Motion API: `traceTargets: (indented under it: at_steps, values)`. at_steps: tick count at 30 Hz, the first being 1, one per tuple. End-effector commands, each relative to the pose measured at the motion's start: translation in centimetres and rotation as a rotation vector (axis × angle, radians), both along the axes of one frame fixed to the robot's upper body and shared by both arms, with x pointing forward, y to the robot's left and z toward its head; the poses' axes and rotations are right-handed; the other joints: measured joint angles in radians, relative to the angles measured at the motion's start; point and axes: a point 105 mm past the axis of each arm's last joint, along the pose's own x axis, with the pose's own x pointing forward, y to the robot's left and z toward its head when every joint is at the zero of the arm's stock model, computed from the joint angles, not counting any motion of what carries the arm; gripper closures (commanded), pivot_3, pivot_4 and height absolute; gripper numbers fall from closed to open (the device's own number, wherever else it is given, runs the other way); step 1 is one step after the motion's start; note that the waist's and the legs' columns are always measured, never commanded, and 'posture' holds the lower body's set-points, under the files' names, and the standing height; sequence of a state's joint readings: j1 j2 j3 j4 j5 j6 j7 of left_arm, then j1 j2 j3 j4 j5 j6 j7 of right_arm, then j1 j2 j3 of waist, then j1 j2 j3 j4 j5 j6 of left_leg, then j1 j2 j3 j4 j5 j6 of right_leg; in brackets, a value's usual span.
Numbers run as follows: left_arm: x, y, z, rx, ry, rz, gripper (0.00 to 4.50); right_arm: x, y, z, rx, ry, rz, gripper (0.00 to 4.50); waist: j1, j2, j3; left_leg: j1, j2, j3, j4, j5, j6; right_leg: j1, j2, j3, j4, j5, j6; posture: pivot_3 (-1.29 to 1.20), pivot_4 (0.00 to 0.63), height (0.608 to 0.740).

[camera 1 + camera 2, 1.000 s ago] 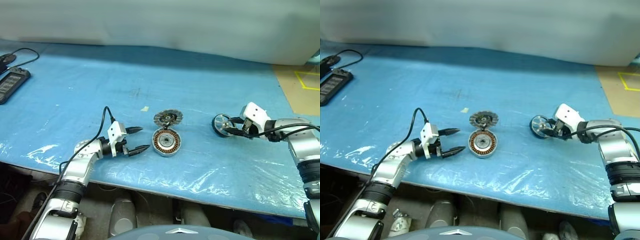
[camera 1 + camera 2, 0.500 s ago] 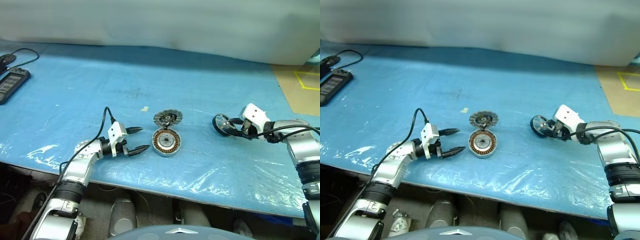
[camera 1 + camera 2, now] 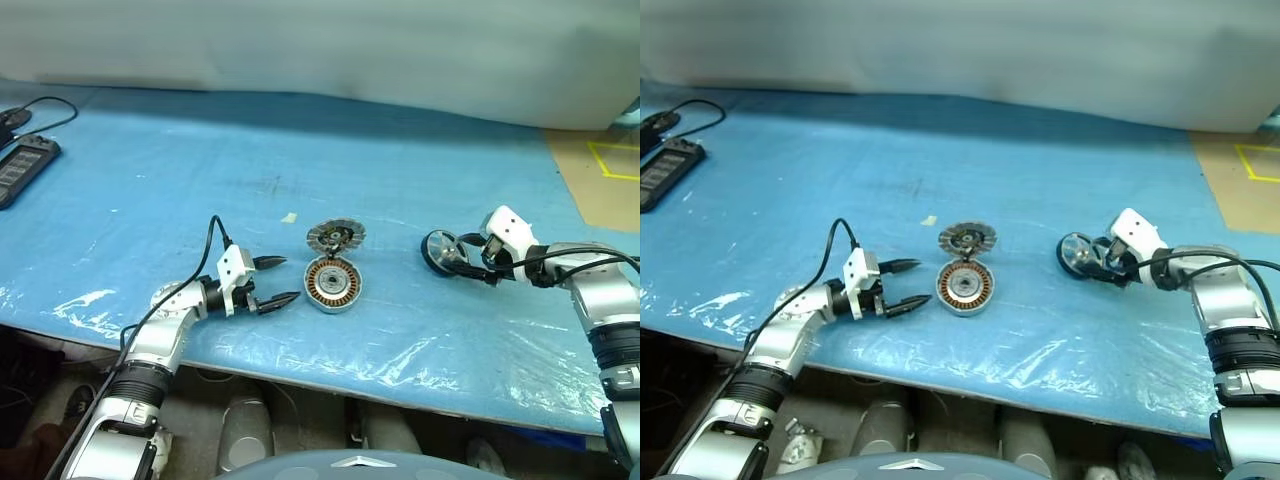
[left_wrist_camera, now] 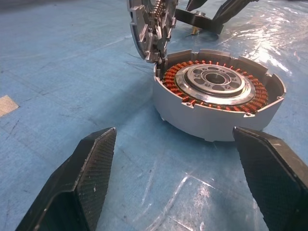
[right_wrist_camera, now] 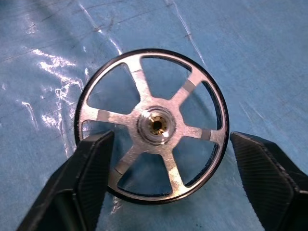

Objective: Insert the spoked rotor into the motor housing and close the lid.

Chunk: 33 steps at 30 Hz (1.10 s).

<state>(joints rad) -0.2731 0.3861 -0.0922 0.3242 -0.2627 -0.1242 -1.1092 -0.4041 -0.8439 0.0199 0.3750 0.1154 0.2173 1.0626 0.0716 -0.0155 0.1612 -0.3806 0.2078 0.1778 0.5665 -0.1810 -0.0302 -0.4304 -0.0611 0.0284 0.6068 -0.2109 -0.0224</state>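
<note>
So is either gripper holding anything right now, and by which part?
Nothing is held. The right gripper stands open around the black-rimmed, silver-spoked rotor; the left gripper is open and empty.

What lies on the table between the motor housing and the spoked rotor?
Nothing: between the motor housing and the spoked rotor the head views show only bare blue table covering.

I am holding my left gripper point(image 3: 276, 279) and right gripper point(image 3: 462, 258) low, both jaws spread wide, 2 arms facing inward.
</note>
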Motion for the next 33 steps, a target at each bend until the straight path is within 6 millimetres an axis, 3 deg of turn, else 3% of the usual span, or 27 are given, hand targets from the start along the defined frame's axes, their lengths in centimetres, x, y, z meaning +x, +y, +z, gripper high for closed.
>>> traceTargets:
  at_steps: [1, 20, 30, 33]
  values:
    - [0.0, -0.1, 0.5, -0.002, -0.033, -0.008, 0.41, -0.1, -0.1, 0.2, -0.014, -0.014, 0.008, 0.02, 0.001, 0.0, 0.0, 0.0, 0.0, 0.0, 0.0, 0.0, 0.0, 0.0, 0.0, 0.0, 0.0, 0.0, 0.0, 0.0, 0.15, 0.74]
    - [0.0, 0.0, 0.3, 0.0, -0.024, -0.01, 0.41, 1.2, 0.1, 2.6, -0.025, -0.154, 0.006, 0.02, 0.0, 0.0, 0.0, 0.0, 0.0, 0.0, 0.0, 0.0, 0.0, 0.0, 0.0, 0.0, 0.0, 0.0, 0.0, 0.0, 0.15, 0.74]
    - [-0.1, 0.1, 0.2, 0.003, -0.023, -0.009, 0.41, 0.0, -0.2, 1.4, -0.033, -0.096, 0.015, 0.02, 0.001, 0.0, 0.0, 0.0, 0.0, 0.0, 0.0, 0.0, 0.0, 0.0, 0.0, 0.0, 0.0, 0.0, 0.0, 0.0, 0.15, 0.74]
    - [-0.1, 0.1, 0.2, 0.003, -0.021, -0.009, 0.41, -0.3, -0.3, 1.4, -0.03, -0.097, 0.007, 0.65, 0.001, 0.0, 0.0, 0.0, 0.0, 0.0, 0.0, 0.0, 0.0, 0.0, 0.0, 0.0, 0.0, 0.0, 0.0, 0.0, 0.15, 0.74]
